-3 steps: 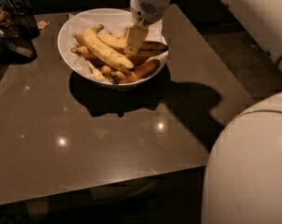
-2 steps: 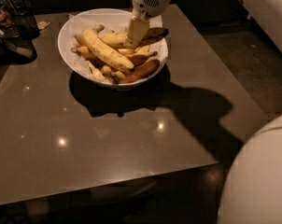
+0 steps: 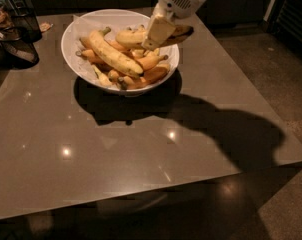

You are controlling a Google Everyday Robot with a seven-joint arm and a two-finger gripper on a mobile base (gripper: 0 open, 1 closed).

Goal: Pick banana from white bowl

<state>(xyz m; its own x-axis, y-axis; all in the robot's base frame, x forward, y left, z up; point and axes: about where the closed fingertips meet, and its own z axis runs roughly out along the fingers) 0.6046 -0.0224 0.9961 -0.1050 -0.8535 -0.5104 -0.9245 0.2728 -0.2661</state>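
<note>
The white bowl [image 3: 76,31] stands at the far middle of the dark table [image 3: 141,149], full of bananas. My gripper [image 3: 153,42] reaches down from the top over the bowl's right half. It is shut on the banana [image 3: 129,36], a curved yellow one whose darkened end [image 3: 184,31] sticks out to the right, over the bowl's rim. The banana looks raised a little above the pile. A similar long banana with a greenish stem [image 3: 112,54] lies across the middle of the bowl, left of the gripper, with small stubby bananas [image 3: 152,62] around it.
Dark wire-mesh baskets [image 3: 18,19] stand at the table's far left corner. The table's right edge [image 3: 271,99] drops to a speckled floor [image 3: 281,64]. The arm's shadow lies across the table's right half.
The gripper has risen slightly and moved right with the dark-ended banana, which now overhangs the bowl's right rim. The robot's white body has left the view at the right.
</note>
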